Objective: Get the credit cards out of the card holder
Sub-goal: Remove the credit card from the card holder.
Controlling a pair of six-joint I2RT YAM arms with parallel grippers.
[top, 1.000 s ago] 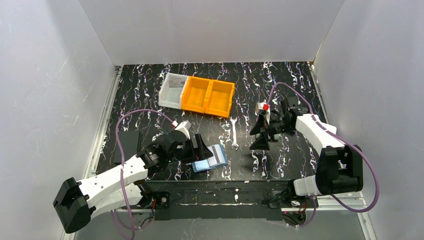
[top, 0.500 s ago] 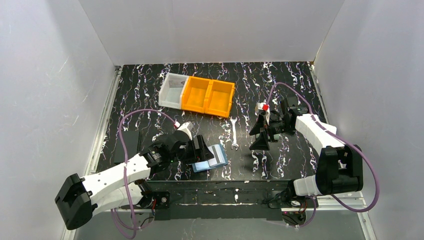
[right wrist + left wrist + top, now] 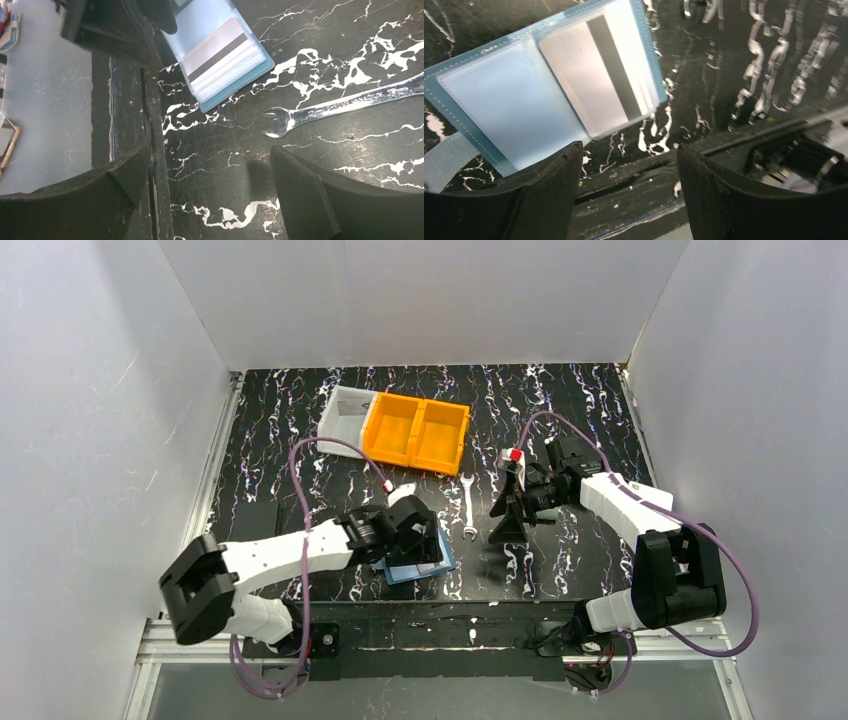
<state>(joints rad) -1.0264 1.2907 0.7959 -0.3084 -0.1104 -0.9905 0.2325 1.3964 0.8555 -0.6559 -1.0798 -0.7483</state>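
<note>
Likely lab booth: white panel walls (image 3: 100,390), marbled table (image 3: 560,400).

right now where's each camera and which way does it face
top external: above, behind the bases, looking down on the black marbled table; both arms show, left pincer at the open blue folding card holder
left wrist: on the left arm, looking down at the holder's grey striped credit card; own fingers below
right wrist: on the right arm, facing the silver metal wrench; open right pincer frames it
shared: all show the holder
</note>
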